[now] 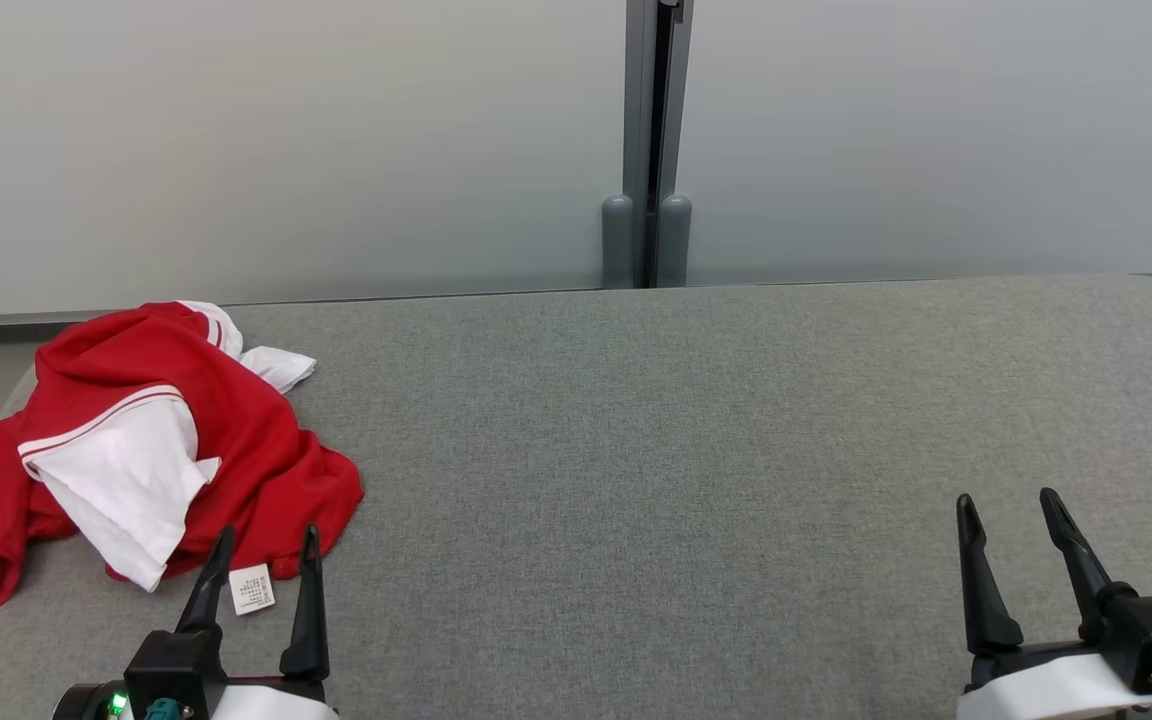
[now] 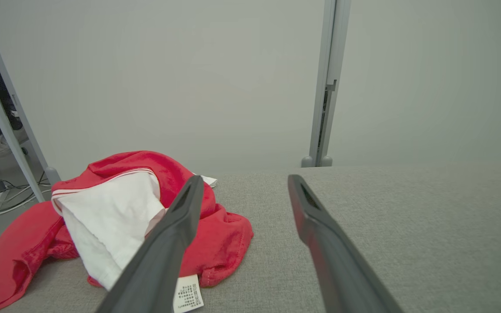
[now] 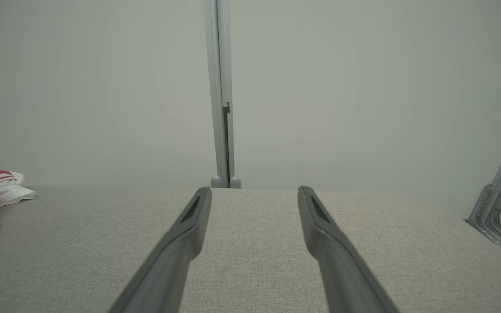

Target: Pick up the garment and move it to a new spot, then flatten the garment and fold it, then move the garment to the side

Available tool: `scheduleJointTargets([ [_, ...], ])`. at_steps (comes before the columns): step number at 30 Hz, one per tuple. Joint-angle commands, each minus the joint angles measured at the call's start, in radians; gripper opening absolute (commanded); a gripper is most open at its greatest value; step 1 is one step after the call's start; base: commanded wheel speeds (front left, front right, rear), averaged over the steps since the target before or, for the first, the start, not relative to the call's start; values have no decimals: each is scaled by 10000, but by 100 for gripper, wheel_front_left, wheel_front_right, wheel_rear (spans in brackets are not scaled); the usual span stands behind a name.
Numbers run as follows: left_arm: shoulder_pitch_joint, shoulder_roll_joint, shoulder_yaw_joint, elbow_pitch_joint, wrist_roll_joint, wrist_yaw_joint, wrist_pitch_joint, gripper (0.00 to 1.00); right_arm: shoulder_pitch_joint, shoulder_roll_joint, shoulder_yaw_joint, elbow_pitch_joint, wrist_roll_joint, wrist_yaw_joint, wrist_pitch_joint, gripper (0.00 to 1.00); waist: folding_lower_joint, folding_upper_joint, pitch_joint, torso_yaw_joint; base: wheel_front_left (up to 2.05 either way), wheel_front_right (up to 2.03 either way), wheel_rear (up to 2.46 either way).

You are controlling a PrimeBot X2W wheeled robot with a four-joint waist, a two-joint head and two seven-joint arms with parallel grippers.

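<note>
The head view takes in both hands at once: the left hand (image 1: 268, 535) at the lower left and the right hand (image 1: 1008, 500) at the lower right, each over the grey fabric-covered tabletop (image 1: 686, 430). The crumpled red garment with white, red-striped panels (image 1: 136, 440) lies heaped at the tabletop's left end. Its small white printed care label (image 1: 252, 589) lies flat just in front of the heap.

The left wrist view adds what lies past that end: a slanted grey frame leg (image 2: 2, 117) and loose cables on the floor (image 2: 2, 198). The right wrist view catches a sliver of the garment at its left edge and a silver metal bracket (image 3: 494, 213) off the far right.

The left hand is spread wide and holds nothing, its fingertips close to the garment's near hem (whether one brushes the cloth cannot be told). The right hand is equally spread and empty, above bare tabletop well apart from the garment.
</note>
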Motion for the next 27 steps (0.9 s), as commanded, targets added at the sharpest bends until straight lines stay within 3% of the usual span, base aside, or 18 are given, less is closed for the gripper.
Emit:
scheduleJointTargets([
  [1, 37, 52, 50, -42, 4, 28, -14, 100, 98, -16, -37, 29, -24, 20, -80, 100, 0, 0, -1, 4, 0, 0, 0],
  [17, 3, 51, 16, -3, -81, -14, -11, 100, 189, 32, -55, 33, 81, 20, -78, 100, 0, 0, -14, 218, 0, 0, 0],
  [22, 51, 51, 7, 22, -94, 25, -11, 100, 284, 40, 76, -24, 156, 20, -77, 100, 0, 0, -122, 892, 0, 0, 0],
  [27, 215, 52, 65, 69, -78, -2, -9, 100, 356, 46, 235, 0, 202, 20, -72, 100, 0, 0, -273, 1999, 0, 0, 0],
])
